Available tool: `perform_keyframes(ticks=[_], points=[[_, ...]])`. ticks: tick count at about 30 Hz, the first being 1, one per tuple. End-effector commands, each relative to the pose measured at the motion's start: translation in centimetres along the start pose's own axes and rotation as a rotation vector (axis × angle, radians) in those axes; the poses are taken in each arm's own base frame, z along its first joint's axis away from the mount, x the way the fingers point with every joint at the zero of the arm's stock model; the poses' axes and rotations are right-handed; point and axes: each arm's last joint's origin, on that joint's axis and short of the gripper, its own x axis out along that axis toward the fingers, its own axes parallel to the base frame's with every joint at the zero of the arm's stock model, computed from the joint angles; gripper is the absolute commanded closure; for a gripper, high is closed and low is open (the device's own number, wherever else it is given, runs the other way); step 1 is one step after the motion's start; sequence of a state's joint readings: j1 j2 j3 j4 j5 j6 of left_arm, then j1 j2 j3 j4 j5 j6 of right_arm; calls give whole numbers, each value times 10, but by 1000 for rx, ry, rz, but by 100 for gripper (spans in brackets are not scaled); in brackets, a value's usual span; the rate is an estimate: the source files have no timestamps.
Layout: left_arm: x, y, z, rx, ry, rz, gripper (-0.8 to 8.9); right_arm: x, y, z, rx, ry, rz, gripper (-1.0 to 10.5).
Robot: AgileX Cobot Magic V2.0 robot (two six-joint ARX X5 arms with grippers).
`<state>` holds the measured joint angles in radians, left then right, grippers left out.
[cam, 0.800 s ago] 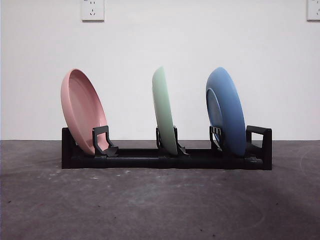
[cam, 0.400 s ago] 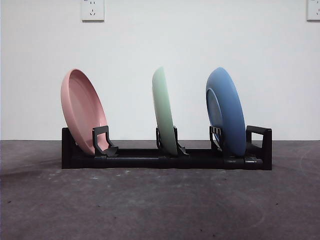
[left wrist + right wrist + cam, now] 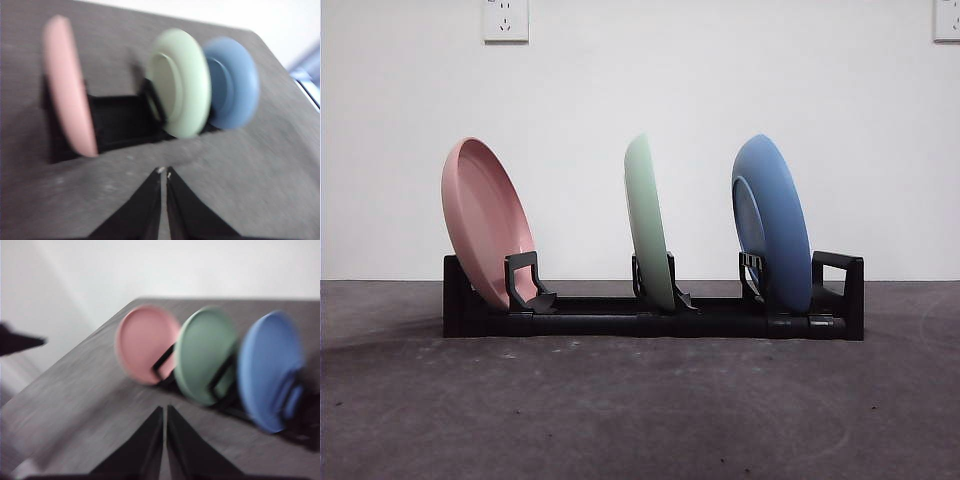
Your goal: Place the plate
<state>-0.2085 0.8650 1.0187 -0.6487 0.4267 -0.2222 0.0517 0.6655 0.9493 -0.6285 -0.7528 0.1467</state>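
Front view: long black plastic rack [image 3: 650,318] is sitting on dark grey tabletop [image 3: 640,410], carrying three round plates on edge — pink plate [image 3: 485,222] leaning at one end, pale green plate [image 3: 648,222] mid-rack, blue plate [image 3: 772,222] at the other end. Left gripper [image 3: 163,172] and right gripper [image 3: 164,409] are hanging above the table away from the rack, fingers pinched together, holding nothing.

1. The left gripper [image 3: 163,173] has its two black fingers [image 3: 148,200] pressed together, holding nothing, the tips pointing toward 12 o'clock in its wrist view.
2. The right gripper [image 3: 164,410] is the same: fingers [image 3: 146,442] closed, empty, tips toward 12 o'clock.
3. Neither arm appears in the front view.
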Motion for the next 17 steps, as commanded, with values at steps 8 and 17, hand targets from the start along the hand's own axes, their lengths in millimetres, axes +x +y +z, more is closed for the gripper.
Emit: perform_keyframes(ticks=[8,17], points=[[3,-8,-6,49,103,-59,795,9,-2,1,-44,54,76,934],[-3,-11,-12,31,157,-100,708,9,-2,1,-41,61,81,933]])
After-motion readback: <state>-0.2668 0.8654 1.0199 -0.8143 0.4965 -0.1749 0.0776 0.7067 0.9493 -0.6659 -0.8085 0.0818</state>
